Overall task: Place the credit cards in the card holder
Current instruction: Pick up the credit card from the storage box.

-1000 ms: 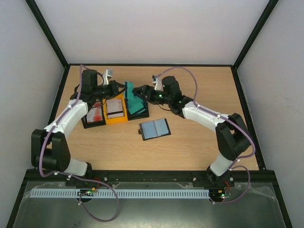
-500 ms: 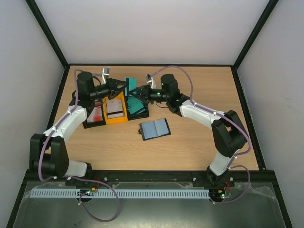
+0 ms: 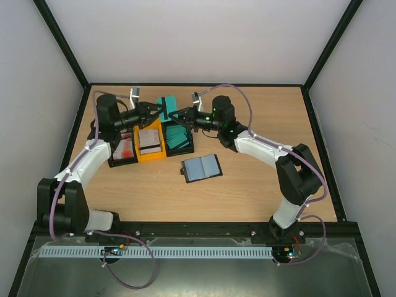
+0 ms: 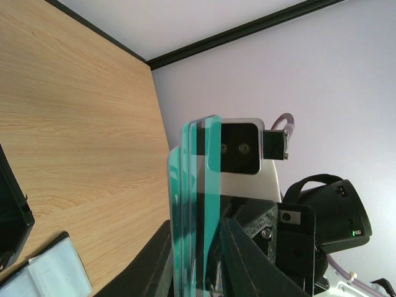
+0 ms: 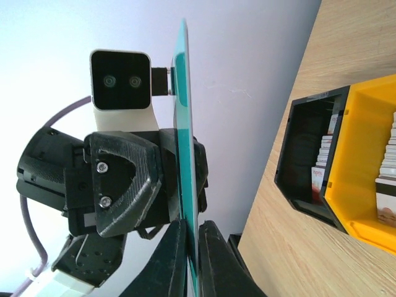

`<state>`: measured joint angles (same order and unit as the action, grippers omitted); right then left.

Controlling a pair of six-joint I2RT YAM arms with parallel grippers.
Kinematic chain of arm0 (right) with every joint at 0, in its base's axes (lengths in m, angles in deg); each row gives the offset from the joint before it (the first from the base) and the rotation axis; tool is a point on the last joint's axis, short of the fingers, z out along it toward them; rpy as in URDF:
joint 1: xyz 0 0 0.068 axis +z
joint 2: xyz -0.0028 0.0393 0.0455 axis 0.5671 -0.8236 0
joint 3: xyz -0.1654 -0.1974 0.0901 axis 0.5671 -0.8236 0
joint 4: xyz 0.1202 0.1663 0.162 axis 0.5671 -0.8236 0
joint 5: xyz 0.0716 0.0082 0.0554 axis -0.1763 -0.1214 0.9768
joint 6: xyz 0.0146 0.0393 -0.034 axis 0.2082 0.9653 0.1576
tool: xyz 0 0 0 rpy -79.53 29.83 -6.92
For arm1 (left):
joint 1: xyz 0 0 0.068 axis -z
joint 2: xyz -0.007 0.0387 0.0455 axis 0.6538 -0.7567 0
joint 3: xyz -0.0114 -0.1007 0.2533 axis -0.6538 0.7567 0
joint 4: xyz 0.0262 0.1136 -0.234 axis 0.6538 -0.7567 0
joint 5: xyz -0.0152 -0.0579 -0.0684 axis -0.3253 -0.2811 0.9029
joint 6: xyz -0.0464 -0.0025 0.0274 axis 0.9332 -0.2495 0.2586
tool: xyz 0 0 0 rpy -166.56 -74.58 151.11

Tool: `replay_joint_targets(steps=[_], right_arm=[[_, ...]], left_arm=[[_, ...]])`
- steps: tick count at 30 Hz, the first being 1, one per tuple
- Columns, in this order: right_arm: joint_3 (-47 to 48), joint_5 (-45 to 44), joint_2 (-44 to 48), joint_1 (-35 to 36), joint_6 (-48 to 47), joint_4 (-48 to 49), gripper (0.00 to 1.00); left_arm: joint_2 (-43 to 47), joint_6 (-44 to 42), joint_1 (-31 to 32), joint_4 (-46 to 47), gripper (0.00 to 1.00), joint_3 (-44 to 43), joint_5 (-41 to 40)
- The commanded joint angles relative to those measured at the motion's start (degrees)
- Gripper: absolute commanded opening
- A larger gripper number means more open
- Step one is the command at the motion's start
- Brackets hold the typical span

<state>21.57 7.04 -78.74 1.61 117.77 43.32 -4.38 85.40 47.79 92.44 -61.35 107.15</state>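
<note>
Several teal credit cards [image 3: 164,105] stand upright in the air above the bins, between my two grippers. My left gripper [image 3: 152,111] reaches in from the left. In the left wrist view its fingers [image 4: 154,260] press close on both sides of the teal stack [image 4: 195,185]. From the right comes my right gripper [image 3: 177,115], and its jaws [image 5: 193,247] are shut on the lower edge of a teal card [image 5: 184,124] seen edge-on. The black card holder [image 3: 202,167] lies open on the table, apart from both grippers.
Three bins stand in a row behind the holder: a black bin [image 3: 122,150] with red-and-white cards, a yellow bin [image 3: 150,142] with white dark-striped cards, and a black bin [image 3: 179,139] with teal cards. Dark rails edge the table.
Both grippers rose a little further above the bins, already close together. The right gripper went from open to shut on the teal card. The left jaws eased slightly apart.
</note>
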Motion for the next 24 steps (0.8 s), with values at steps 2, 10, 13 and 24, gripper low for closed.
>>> replay_joint_targets(steps=[2, 10, 13, 24], right_arm=[[-2.0, -2.11, 1.47, -0.74, 4.27, 5.52, 0.05], [-3.86, -3.03, 2.15, -1.01, 7.32, 8.77, 0.05], [-3.98, -3.33, 2.31, -1.08, 7.82, 8.93, 0.05], [-6.9, -8.49, 3.45, -1.8, 10.17, 10.66, 0.05]], left_arm=[[2.99, -2.32, -0.34, -0.73, 0.2, 0.8, 2.68], [4.12, -2.88, -1.24, -1.02, 0.11, 1.67, 2.49], [4.29, -3.22, -1.33, -0.98, 0.05, 1.68, 2.63], [5.24, -4.08, -1.95, -1.72, 0.03, 1.86, 2.74]])
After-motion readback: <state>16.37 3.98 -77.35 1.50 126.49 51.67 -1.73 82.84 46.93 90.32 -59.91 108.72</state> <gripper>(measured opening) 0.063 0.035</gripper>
